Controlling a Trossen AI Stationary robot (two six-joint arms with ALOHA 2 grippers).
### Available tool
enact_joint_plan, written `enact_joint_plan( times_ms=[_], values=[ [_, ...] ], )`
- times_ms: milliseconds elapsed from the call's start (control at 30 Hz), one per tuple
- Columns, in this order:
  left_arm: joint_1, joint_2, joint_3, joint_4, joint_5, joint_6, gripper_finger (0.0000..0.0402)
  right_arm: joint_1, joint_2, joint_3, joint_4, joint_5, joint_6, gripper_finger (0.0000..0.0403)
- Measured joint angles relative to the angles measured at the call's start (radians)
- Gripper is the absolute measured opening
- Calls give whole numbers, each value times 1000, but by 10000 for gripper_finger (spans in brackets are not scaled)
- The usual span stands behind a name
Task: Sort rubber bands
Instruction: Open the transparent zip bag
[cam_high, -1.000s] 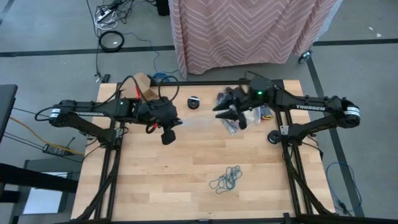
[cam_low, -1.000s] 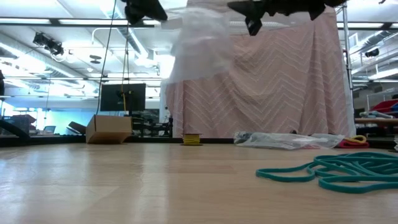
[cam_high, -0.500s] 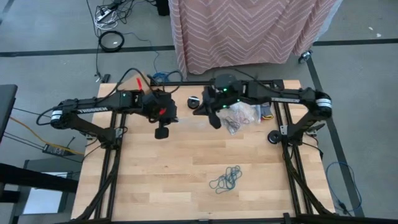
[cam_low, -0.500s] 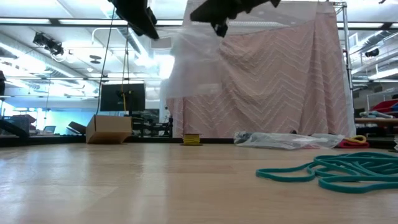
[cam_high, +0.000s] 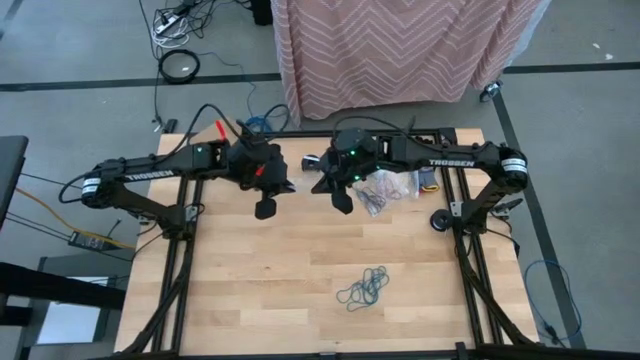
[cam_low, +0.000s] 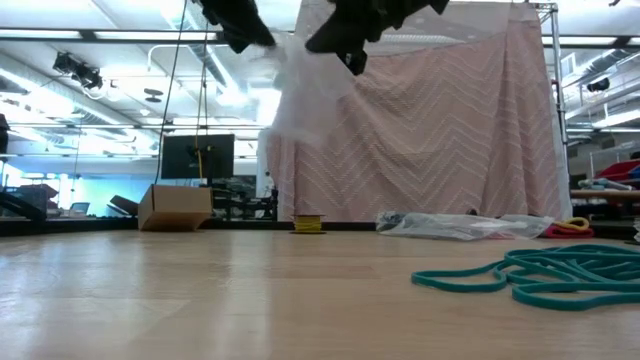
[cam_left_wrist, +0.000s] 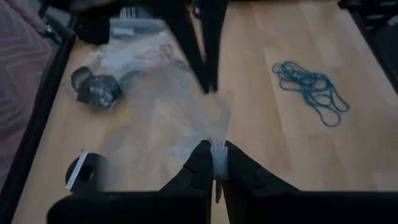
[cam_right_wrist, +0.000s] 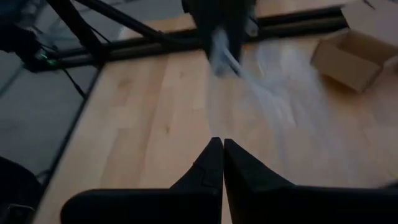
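A clear plastic bag (cam_low: 305, 90) hangs high over the table's far middle. My left gripper (cam_left_wrist: 215, 163) is shut on it. My right gripper (cam_right_wrist: 222, 148) is shut just to the right of the left one (cam_high: 343, 203), its tips at the bag's upper part (cam_left_wrist: 210, 90). A tangle of teal rubber bands (cam_high: 363, 288) lies loose on the table toward its near right, also in the low view (cam_low: 545, 270). More bands sit in clear bags (cam_high: 388, 186) at the back right. My left gripper pinches a gathered edge of the clear bag (cam_left_wrist: 217, 144) between its two fingers, coming slanting down from the left. The bag fans out beyond the fingers and hangs clear of the table. My right gripper stands against the bag's film; whether it has film between its fingers cannot be told.
A small black disc (cam_high: 312, 162) lies at the far middle. An open cardboard box (cam_right_wrist: 351, 56) stands at the far left. The near half of the wooden table (cam_high: 260, 290) holds only the teal bands.
My right gripper has gone toward the table's left, up to the hanging bag and my left gripper, and has shut from partly open. My left gripper has rolled and shifted a little toward the far edge. The bag, which hung broad, is now drawn narrower between the two grippers.
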Motion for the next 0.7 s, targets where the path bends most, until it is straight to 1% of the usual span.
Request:
enact_joint_plan(
  times_ms=[100, 200, 300, 400, 467, 600, 700],
  values=[
    [1, 0, 0, 16, 26, -6, 21, -6, 0, -35, 0, 20, -4, 1],
    [0, 12, 0, 34, 86, -9, 22, -11, 0, -57, 25, 28, -5, 1],
    [0, 41, 0, 14, 139, -16, 22, -11, 0, -83, 69, 76, -6, 1],
    [0, 84, -1, -26, 135, -24, 22, -11, 0, -85, 108, 64, -3, 1],
    [0, 108, -1, -6, 128, -24, 22, -11, -1, -85, 100, 39, -3, 1],
    [0, 127, -2, 101, 109, -32, 22, -11, 26, -85, 77, -20, -3, 1],
    [2, 129, -2, 153, 91, -56, 22, -8, 54, -85, 62, -38, -8, 1]
  ],
)
